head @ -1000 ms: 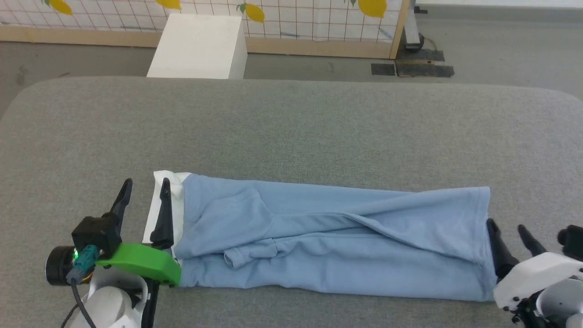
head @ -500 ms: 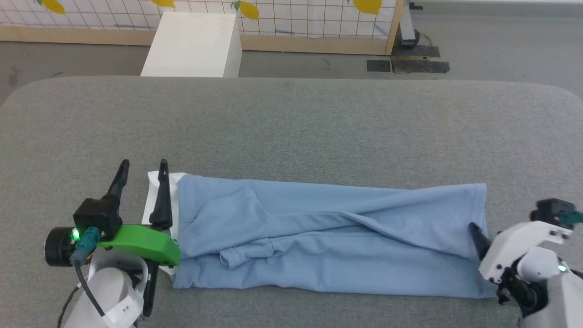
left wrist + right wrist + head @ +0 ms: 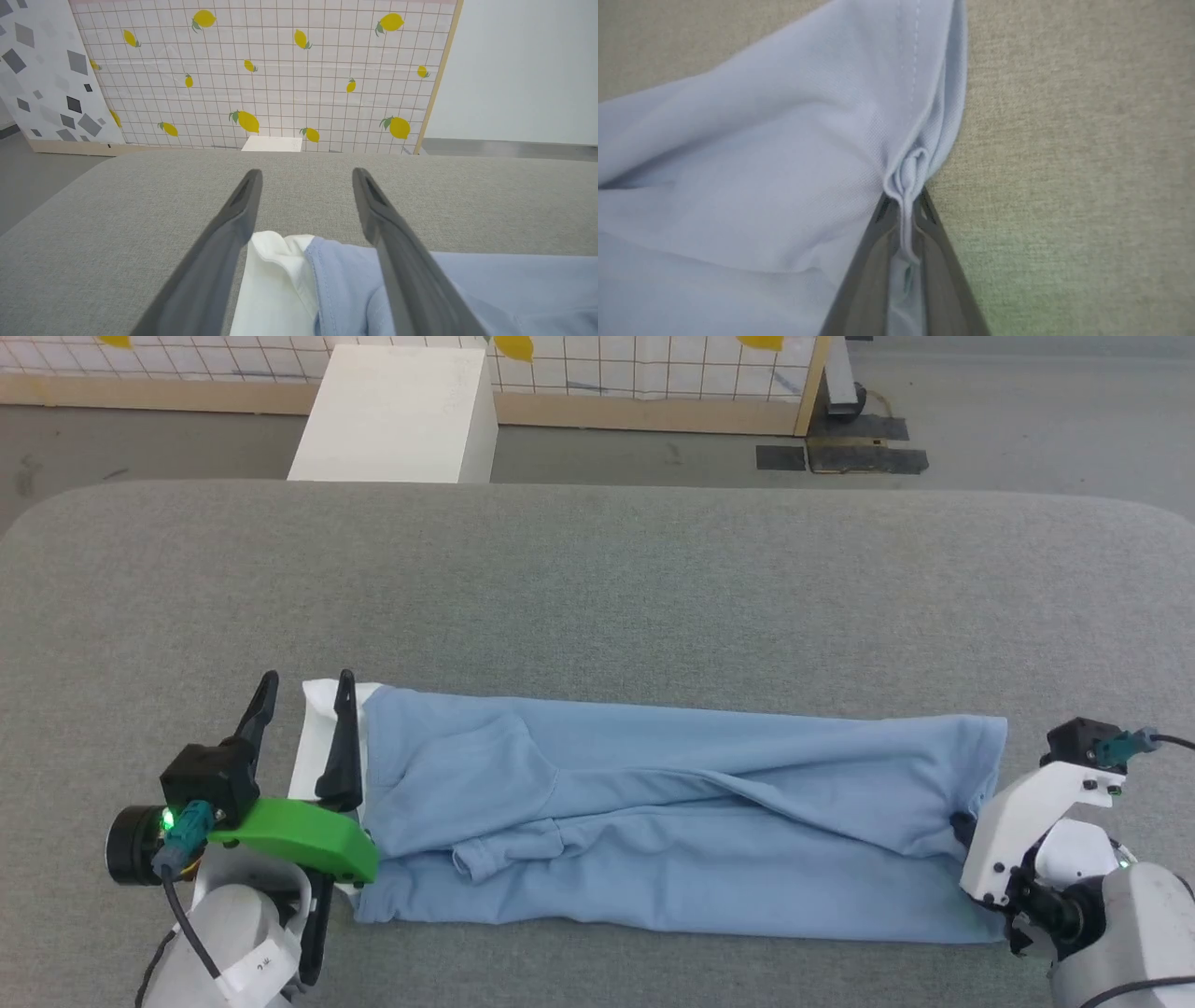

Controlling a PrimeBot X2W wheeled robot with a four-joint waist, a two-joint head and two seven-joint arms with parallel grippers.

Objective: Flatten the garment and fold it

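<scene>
A white box point(image 3: 392, 415) stands on the floor past the table's far edge, ahead of the left gripper's fingertips; whether it holds anything cannot be told.

The garment point(image 3: 653, 831) lies on the grey table point(image 3: 597, 597), stretched between the two grippers. It is a light blue shirt folded lengthwise into a long narrow band, a sleeve tucked on top and slanting creases running along it. Its white collar point(image 3: 322, 737) sits under the left gripper point(image 3: 309, 676), whose fingers stand wide apart and grip nothing: one is over the collar, the other over bare table just outside it. At the other end, the right gripper point(image 3: 906, 196) is pinched tight on a small bunched fold of the hem edge.
</scene>
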